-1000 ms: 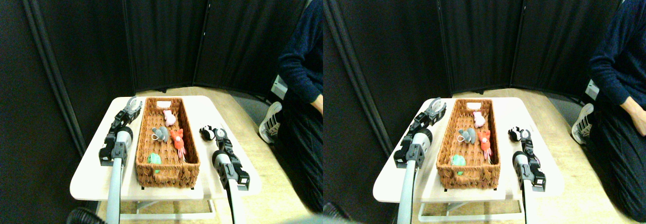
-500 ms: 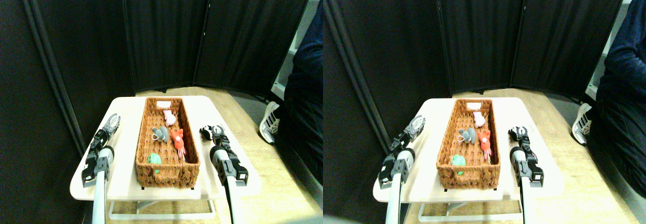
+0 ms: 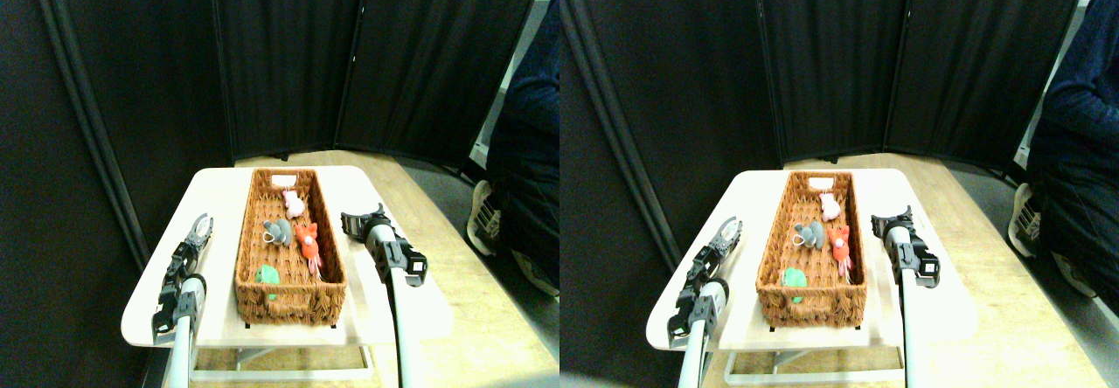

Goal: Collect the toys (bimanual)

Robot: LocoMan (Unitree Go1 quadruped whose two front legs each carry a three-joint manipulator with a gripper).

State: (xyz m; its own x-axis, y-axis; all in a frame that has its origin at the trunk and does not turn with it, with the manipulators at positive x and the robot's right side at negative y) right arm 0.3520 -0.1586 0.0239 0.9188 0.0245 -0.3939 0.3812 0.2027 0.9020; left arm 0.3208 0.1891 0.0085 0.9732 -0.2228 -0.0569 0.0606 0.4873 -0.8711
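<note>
Four toys lie inside the brown wicker basket [image 3: 247, 257]: a pink one [image 3: 295, 203] toward the far end, a grey one [image 3: 277, 232] and an orange-red one [image 3: 307, 239] in the middle, and a green one [image 3: 267, 275] near the front. My left gripper [image 3: 202, 224] is open and empty over the table, left of the basket. My right gripper [image 3: 359, 221] is just right of the basket, where the black-and-white toy lay. Its dark shape merges with the toy, so I cannot separate them.
The basket stands lengthwise on a white low table [image 3: 218, 187] with rounded corners. Black curtain panels [image 3: 288, 56] close off the back and left. A person in dark clothes [image 3: 524, 143] sits at the right, one shoe [image 3: 483, 222] near the table.
My left arm has drawn back from the basket's far left corner toward the table's front left. My right gripper has swung up and left at the black-and-white toy. The person has leaned back to the right.
</note>
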